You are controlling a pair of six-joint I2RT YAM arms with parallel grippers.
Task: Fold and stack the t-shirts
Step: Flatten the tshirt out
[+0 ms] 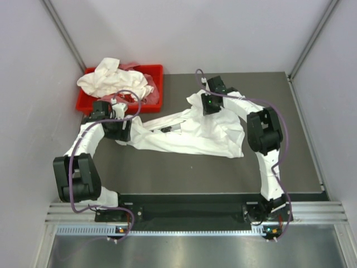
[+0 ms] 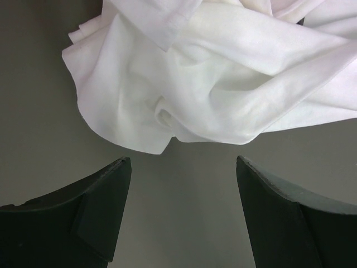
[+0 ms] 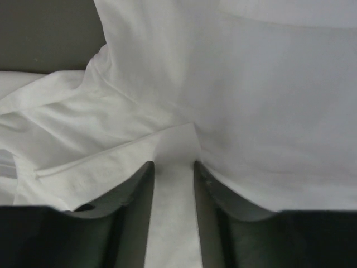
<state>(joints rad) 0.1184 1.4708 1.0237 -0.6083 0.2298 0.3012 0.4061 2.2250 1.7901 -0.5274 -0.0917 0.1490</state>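
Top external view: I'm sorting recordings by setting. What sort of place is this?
Likely a robotics lab cell: plain panel walls enclose a dark table, the arms mount on a metal rail, and a red bin holds t-shirts.

The spread t-shirt is white, with a black and grey print, on the dark grey desk. At the far left corner, a bright red bin holds crumpled t-shirts, also white. The left arm and right arm are white with black joints and carry purple cables. The left gripper and right gripper are black.
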